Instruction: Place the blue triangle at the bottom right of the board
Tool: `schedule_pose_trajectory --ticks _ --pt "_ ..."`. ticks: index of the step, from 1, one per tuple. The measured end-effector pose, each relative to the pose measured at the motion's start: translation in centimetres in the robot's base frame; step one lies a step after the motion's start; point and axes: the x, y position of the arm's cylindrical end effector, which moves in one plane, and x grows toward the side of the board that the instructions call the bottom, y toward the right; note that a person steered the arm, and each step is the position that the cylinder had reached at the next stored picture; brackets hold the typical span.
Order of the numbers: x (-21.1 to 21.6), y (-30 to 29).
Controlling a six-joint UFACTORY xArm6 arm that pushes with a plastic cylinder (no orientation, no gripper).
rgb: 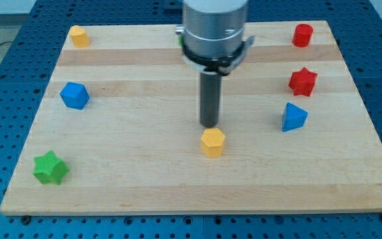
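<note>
Where the wooden board (144, 182) comes closest to the view's bottom, a green star-shaped block (50, 167) sits near the lower left corner, well apart from everything else. Further up and near the middle of the board lies a yellow hexagonal block (212, 142), and my tip (209, 125) rests just above it toward the view's top, so close that I cannot tell whether the two touch. The rod rises straight from there into the grey cylindrical body of the arm (215, 26), which has no pincer at all, so nothing is gripped or clamped. To the view's right of the tip, well apart from it, the blue triangle (293, 117) stands on the right-hand part of the board, roughly at mid-height and clearly above the bottom right corner. Just above the triangle sits a red star-shaped block (302, 81). Across on the view's left, at about the same depth, is a blue block (74, 95) of blocky, faceted shape. At the far edge, a small yellow block (79, 36) occupies the top left corner and a red block (302, 34), roughly cylindrical, the top right. A sliver of green (179, 38) peeks out beside the arm body, its shape hidden.
</note>
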Motion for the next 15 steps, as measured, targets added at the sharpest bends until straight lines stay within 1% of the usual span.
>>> schedule_pose_trajectory --ticks 1,2,3,4,5,7,8,9,11,12,13,14,15 --pt "4.0 0.0" --pt "6.5 0.1" --pt "4.8 -0.2" --pt "0.0 -0.2" --pt "-3.3 2.1" --pt "-2.9 16.2" --pt "-0.9 21.4" --pt "-0.4 22.9" --pt "-2.2 22.0" --pt "0.4 21.5" --pt "5.6 21.5" --pt "7.4 21.5" --pt "5.1 21.5"
